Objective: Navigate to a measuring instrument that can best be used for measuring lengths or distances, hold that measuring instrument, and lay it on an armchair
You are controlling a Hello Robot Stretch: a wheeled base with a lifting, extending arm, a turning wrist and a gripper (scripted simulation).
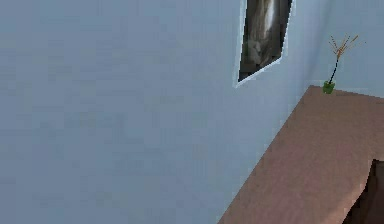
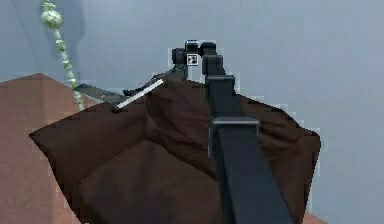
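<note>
In the arm side view the dark arm (image 2: 235,140) rises over a big brown armchair (image 2: 150,160), which takes up the lower half of that view. The gripper (image 2: 135,95) reaches left from the two white marker squares (image 2: 197,55), above the armchair's far upper edge. A thin flat grey strip (image 2: 98,93), like a ruler, sticks out leftward at the gripper's far end with floor and wall behind it. The gripper holds this strip just above the chair's edge.
A pale blue wall (image 1: 110,110) stands close across the forward view, with a framed picture (image 1: 265,35) on it. In the far corner a twiggy plant in a green pot (image 1: 329,86) sits on the brown floor (image 1: 310,160). A beaded golden pole (image 2: 60,45) stands behind the armchair.
</note>
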